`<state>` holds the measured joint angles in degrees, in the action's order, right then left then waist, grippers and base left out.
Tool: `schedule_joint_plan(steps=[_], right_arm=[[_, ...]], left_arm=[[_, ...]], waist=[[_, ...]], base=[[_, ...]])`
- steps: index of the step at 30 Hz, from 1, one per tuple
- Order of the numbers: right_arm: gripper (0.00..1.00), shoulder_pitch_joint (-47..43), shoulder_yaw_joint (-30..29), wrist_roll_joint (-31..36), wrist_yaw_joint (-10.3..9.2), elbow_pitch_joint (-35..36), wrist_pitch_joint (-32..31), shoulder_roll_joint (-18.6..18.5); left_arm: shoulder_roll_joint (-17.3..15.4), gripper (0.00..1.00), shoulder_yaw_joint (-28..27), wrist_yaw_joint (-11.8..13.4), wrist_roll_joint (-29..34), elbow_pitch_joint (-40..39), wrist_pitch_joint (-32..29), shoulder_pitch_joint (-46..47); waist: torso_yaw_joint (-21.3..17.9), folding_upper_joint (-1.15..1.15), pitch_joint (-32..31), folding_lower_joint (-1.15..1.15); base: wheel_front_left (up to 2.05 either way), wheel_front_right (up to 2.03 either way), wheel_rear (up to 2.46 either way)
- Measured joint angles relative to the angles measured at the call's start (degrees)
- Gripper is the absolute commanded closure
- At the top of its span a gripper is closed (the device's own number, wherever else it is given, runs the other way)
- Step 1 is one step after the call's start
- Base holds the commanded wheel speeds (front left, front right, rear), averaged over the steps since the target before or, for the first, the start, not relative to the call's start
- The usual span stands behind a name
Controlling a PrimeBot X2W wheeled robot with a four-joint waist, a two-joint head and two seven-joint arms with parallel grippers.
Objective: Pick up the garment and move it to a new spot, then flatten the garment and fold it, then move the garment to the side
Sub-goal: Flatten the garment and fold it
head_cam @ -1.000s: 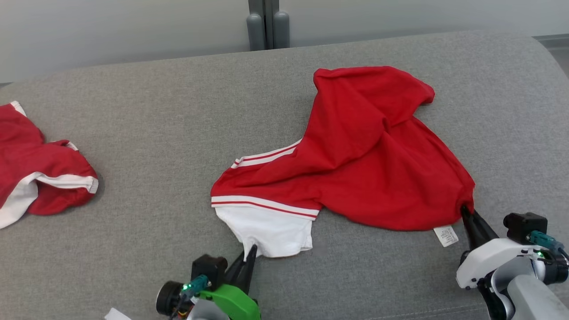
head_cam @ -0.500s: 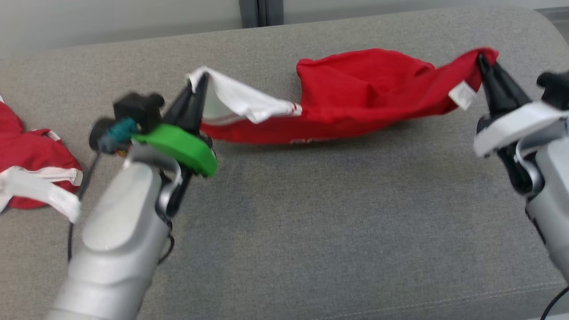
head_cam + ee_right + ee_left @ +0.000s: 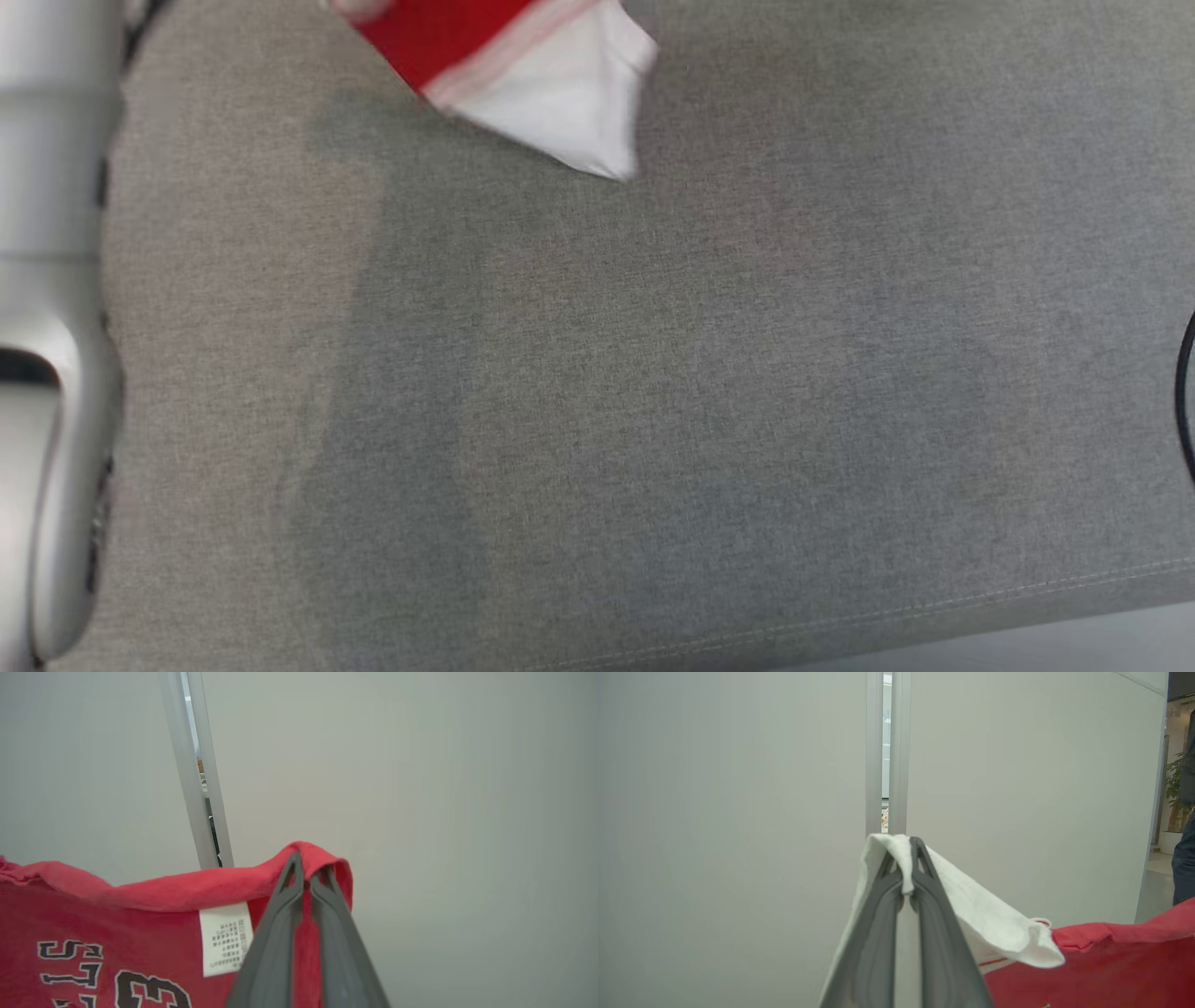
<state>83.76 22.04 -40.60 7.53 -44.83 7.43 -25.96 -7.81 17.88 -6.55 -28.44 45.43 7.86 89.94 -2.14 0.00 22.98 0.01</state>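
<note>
The left gripper (image 3: 904, 863) is pinching the white sleeve (image 3: 980, 919) of the red shirt (image 3: 1101, 970), its fingers pressed together and the cloth folding over their tips. The right gripper (image 3: 309, 870) is clamping just as tightly on a red hem corner, just beside the white care label (image 3: 225, 938). The shirt is hanging between the two, black lettering (image 3: 70, 966) showing, before a pale wall panel (image 3: 738, 812) and metal post (image 3: 873, 765). In the head view a blurred red-and-white part is dangling over the grey upholstered seat (image 3: 653, 420), a pale forearm (image 3: 47, 280) running along the left edge
</note>
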Motion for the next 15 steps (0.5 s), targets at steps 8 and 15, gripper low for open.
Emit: schedule_joint_plan(steps=[8,15], right_arm=[[1.00,8.38,6.93,-2.63,0.00,-3.87,2.80,-1.00],[1.00,2.64,13.59,-8.46,0.00,-1.53,5.43,-3.20]], left_arm=[[2.30,1.00,1.03,-0.45,-0.27,4.94,4.10,10.07],[3.00,1.00,2.78,-0.59,-2.05,5.52,6.27,3.42]], waist=[[-0.07,0.00,1.68,0.00],[0.74,0.00,3.01,0.00]], base=[[0.00,0.00,0.00],[0.00,0.00,0.00]])
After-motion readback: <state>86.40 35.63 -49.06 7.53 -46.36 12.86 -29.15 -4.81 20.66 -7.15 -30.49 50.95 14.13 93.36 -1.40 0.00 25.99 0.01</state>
